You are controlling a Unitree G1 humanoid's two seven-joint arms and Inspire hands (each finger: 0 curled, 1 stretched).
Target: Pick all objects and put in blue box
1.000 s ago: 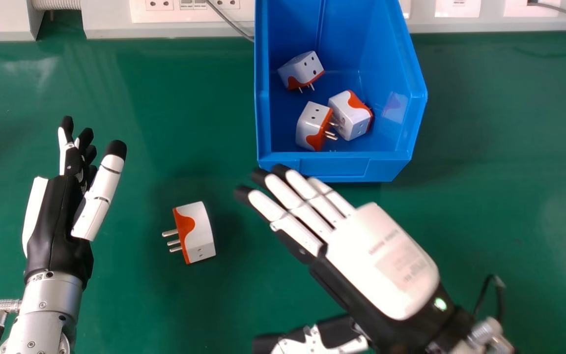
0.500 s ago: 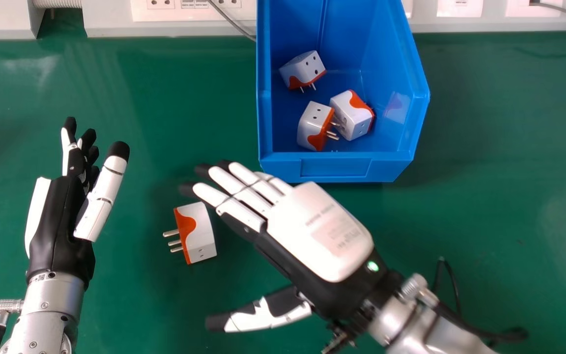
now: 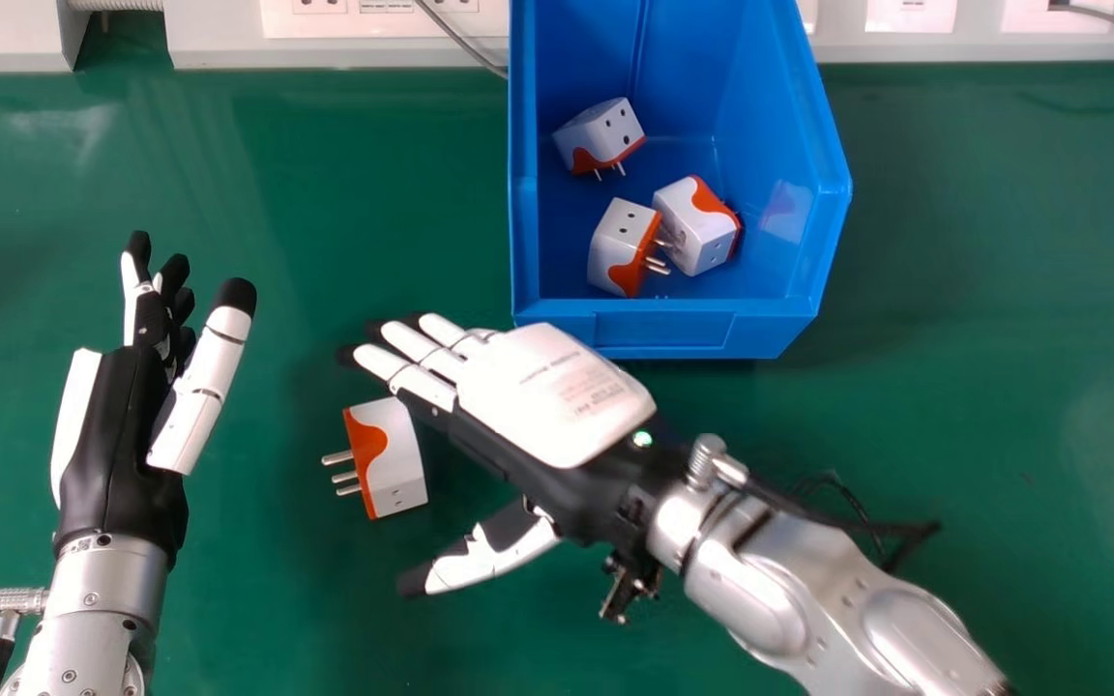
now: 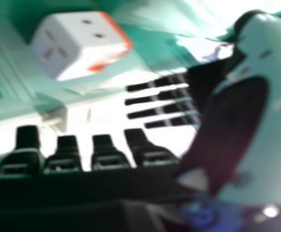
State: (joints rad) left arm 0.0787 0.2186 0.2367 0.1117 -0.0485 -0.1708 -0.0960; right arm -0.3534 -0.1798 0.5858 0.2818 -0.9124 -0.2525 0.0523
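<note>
Head view: right hand (image 3: 557, 396) empty, thumb splayed wide — probably to straddle that adapter (image 3: 395, 459), well in from the far edge of the table (image 3: 344, 193). Left hand (image 3: 112, 435)'s empty too.

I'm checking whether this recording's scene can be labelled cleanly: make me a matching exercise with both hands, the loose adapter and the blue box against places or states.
1. Left hand
2. Loose adapter
3. Blue box
4. Right hand

A. Has its back turned to the head camera
B. Contains three adapters
C. Fingers point toward the head view's top edge
D. On the green table, outside any container

Pairs: 1-C; 2-D; 3-B; 4-A
</note>
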